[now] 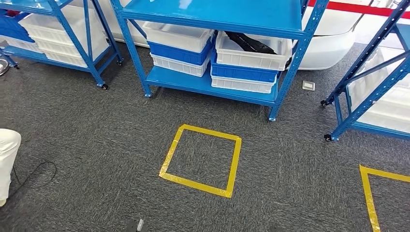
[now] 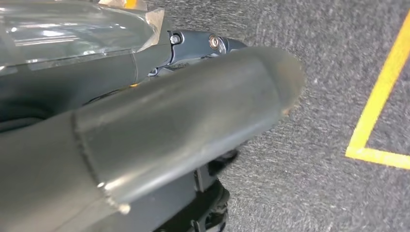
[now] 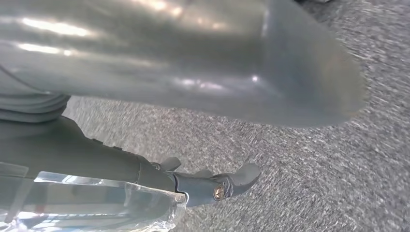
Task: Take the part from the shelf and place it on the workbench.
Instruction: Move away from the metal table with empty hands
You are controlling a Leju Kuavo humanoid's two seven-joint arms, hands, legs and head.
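- Facing the central blue shelf (image 1: pixel 212 19) from a distance, the robot has its arms hanging low; both wrist views look down at grey carpet (image 1: pixel 96 140).
- Left hand (image 2: pixel 159 125): a thick grey thumb lies across the frame with darker fingers (image 2: pixel 212 43) beside it. Nothing is held. Whether the fingers are spread or drawn together cannot be told from this angle.
- Right hand (image 3: pixel 193 96): the same arrangement, with the thumb large in the foreground and dark fingers (image 3: pixel 227 186) extended beyond it over bare carpet. No object is held; the amount of spread cannot be told.
- Task object: a dark part (image 1: pixel 249 42) lies in the upper white bin (image 1: pixel 251 55) on the right-hand stack of the lower shelf level, resting on a blue bin and a further white bin.
- Judgement: the arms are lowered because the shelf is well apart from the robot; an approach is required before any reach.
- Yellow taped square (image 1: pixel 200 159) marks the carpet between robot and shelf, probably a standing position.
- Obstructions: the shelf deck above the bin limits overhead access, and the shelf's right upright (image 1: pixel 295 63) stands just beside the bin.
- Surroundings: a left-hand stack of bins (image 1: pixel 179 48), further shelves on either side, a second taped outline (image 1: pixel 370 193), a floor plate (image 1: pixel 308 85), a cable (image 1: pixel 41 174), and a person's light-clad part (image 1: pixel 7 159) at the left edge.
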